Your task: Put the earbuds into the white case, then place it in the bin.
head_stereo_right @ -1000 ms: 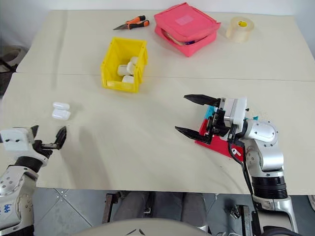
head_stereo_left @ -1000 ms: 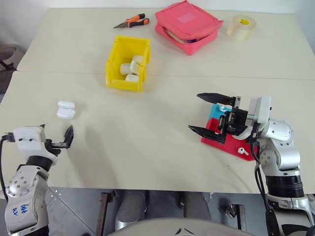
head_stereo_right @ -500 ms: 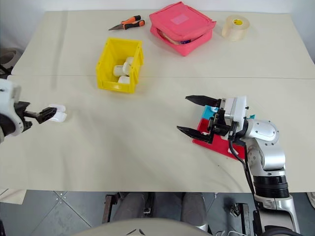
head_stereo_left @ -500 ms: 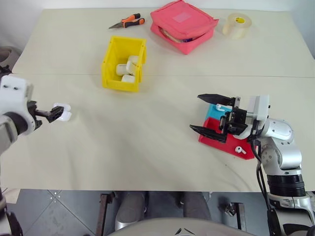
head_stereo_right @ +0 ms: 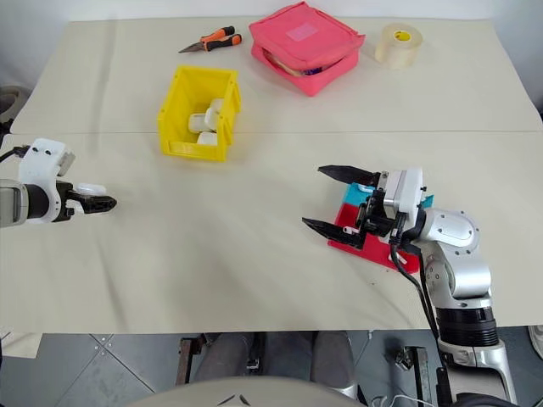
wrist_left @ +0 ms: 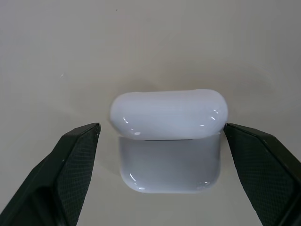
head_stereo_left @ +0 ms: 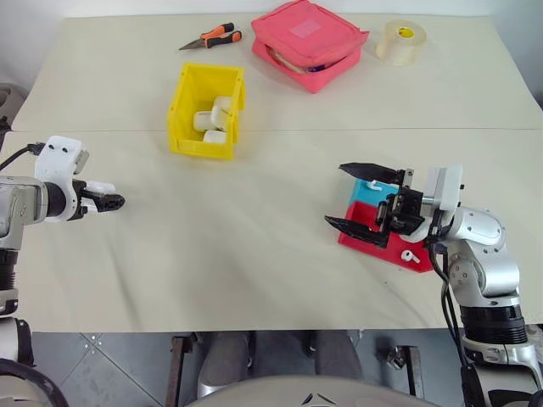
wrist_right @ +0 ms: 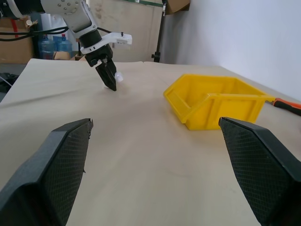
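Left gripper (wrist_left: 160, 155) spread wide around the white case (wrist_left: 168, 141), lid hinged open up close; overhead, right gripper (head_stereo_left: 356, 197) gapes above a red tray (head_stereo_left: 386, 246).

The middle of the table (head_stereo_left: 254, 246) lies bare from the left gripper (head_stereo_left: 109, 202) at the left edge to the right gripper (head_stereo_left: 355, 197) at lower right — a wide lane. At upper centre the yellow bin (head_stereo_left: 205, 110) stands open-topped with white cases inside. Along the top edge, pliers (head_stereo_left: 210, 36), pink pouch (head_stereo_left: 307, 44) and tape roll (head_stereo_left: 400, 42) crowd the way. The red-and-blue tray (head_stereo_left: 382, 242) blocks the lower right — just beneath the right gripper.
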`<action>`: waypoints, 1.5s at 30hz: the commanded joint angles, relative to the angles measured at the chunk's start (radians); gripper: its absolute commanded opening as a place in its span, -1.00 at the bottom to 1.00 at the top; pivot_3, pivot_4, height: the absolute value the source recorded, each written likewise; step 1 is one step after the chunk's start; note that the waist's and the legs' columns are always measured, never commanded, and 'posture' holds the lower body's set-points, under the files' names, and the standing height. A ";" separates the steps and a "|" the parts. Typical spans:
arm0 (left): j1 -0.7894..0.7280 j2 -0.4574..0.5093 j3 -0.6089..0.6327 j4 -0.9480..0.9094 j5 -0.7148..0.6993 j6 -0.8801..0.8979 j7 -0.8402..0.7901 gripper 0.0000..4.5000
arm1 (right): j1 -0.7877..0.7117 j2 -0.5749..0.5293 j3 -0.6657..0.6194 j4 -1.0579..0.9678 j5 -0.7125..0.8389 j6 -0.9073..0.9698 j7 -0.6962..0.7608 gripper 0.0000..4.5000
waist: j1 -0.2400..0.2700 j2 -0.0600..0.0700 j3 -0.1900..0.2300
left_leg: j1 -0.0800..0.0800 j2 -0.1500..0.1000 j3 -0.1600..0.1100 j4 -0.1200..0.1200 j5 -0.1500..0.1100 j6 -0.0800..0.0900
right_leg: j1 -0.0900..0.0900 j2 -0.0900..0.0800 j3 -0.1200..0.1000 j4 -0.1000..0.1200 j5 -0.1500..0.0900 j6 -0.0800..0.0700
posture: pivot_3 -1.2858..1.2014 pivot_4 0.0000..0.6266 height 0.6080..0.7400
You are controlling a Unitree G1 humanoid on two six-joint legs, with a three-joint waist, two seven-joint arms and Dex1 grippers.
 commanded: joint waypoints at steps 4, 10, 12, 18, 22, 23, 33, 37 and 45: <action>0.004 0.013 -0.006 0.016 0.041 0.050 -0.022 0.99 | 0.021 -0.002 -0.017 -0.057 0.003 -0.016 -0.023 1.00 | -0.002 0.000 0.000 | 0.000 0.000 0.000 0.000 0.000 0.000 | 0.000 0.000 0.000 0.000 0.000 0.000 | 0.03 -0.52 1.00; 0.036 0.011 0.008 -0.011 0.041 0.094 -0.030 0.99 | 0.033 -0.002 -0.017 -0.065 0.002 -0.020 -0.035 1.00 | -0.002 0.000 0.000 | 0.001 0.000 0.001 0.000 0.000 0.000 | 0.000 0.000 0.001 0.001 0.000 0.000 | 0.03 -0.52 1.00; 0.061 0.014 0.017 -0.032 0.037 0.108 -0.033 0.99 | 0.035 -0.001 -0.014 -0.064 0.000 -0.022 -0.036 1.00 | -0.003 0.000 0.000 | 0.001 0.000 0.002 0.000 0.000 0.000 | 0.000 0.000 0.002 0.001 0.000 0.000 | 0.03 -0.52 1.00; 0.101 -0.003 0.047 -0.037 0.047 0.116 -0.021 0.74 | 0.042 0.003 -0.008 -0.062 -0.005 -0.026 -0.038 1.00 | -0.003 0.000 0.000 | 0.002 0.001 0.003 0.000 0.000 0.000 | 0.000 0.000 0.003 0.001 0.000 0.000 | 0.03 -0.52 1.00; 0.115 -0.012 0.065 -0.039 0.046 0.130 -0.017 0.24 | 0.046 0.002 -0.011 -0.065 -0.004 -0.023 -0.038 1.00 | -0.006 0.000 0.000 | 0.004 0.002 0.005 -0.001 0.000 0.000 | 0.000 0.001 0.006 0.002 0.000 0.000 | 0.03 -0.52 1.00; 0.122 -0.017 0.080 -0.043 0.043 0.128 -0.016 0.24 | 0.047 0.000 -0.012 -0.065 -0.003 -0.023 -0.037 1.00 | -0.008 0.000 0.000 | 0.004 0.002 0.006 -0.001 0.000 0.000 | 0.000 0.001 0.006 0.002 0.000 0.000 | 0.03 -0.52 1.00; 0.327 -0.220 0.397 -0.329 -0.130 -0.435 -0.274 0.24 | 0.062 -0.024 -0.046 -0.062 -0.003 -0.020 -0.038 1.00 | 0.009 0.000 -0.001 | 0.006 0.004 0.008 -0.001 0.000 0.000 | 0.000 -0.002 0.010 0.002 0.000 0.000 | 0.03 -0.52 1.00; 0.392 -0.333 0.429 -0.430 -0.203 -0.648 -0.367 0.24 | 0.078 -0.064 -0.085 -0.060 0.002 -0.009 -0.037 1.00 | 0.009 -0.003 -0.001 | -0.002 0.002 0.007 0.002 0.000 0.000 | -0.006 -0.002 0.009 0.001 0.001 0.001 | 0.03 -0.52 1.00; 0.360 -0.680 0.114 -0.485 -0.203 -0.997 -0.509 0.24 | 0.246 -0.170 -0.307 -0.142 0.018 0.026 -0.110 1.00 | 0.031 -0.004 -0.002 | -0.001 0.001 0.018 0.003 -0.001 0.001 | -0.005 -0.001 0.009 0.001 0.001 0.002 | 0.03 -0.52 1.00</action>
